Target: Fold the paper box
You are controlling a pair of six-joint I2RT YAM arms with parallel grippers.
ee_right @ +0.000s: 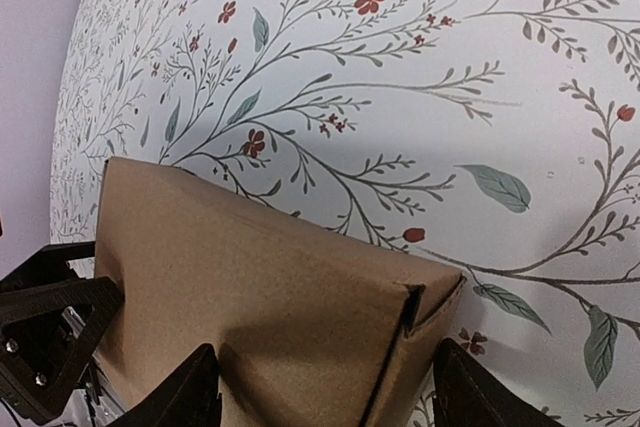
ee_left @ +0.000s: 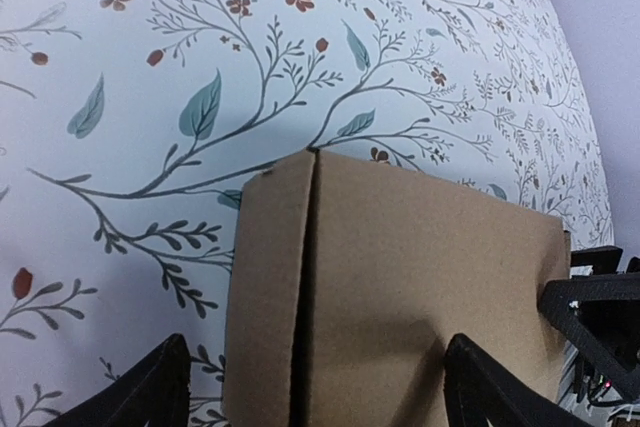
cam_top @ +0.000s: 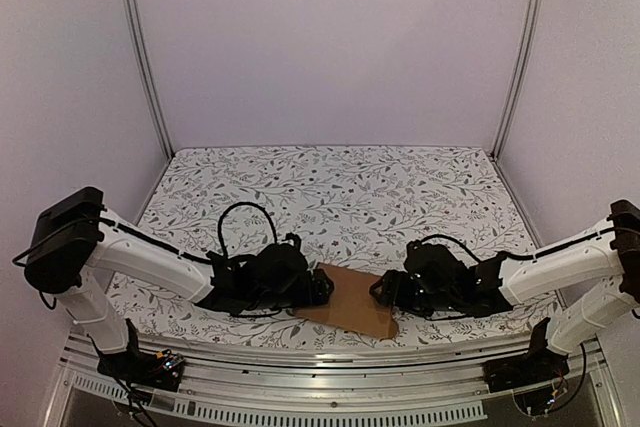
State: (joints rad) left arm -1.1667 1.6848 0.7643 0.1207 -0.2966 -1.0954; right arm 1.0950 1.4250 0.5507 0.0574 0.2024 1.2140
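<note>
Left tool (cam_top: 320, 288) stands wide astride one end of the paper box (cam_top: 352, 305), lying near the front of the worktop (cam_top: 340, 187); I cannot tell whether the right tool (cam_top: 383, 290) grips the other end. I'd squeeze both ends evenly, keeping creases aligned.

Rear overview; opposed wrist closeups share paper box (ee_left: 400, 287).

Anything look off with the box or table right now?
Minor only. The paper box lies skewed to the near edge of the table, and in the right wrist view its end flap gapes at the corner, leaving a dark slit. No tears or spills visible.
</note>
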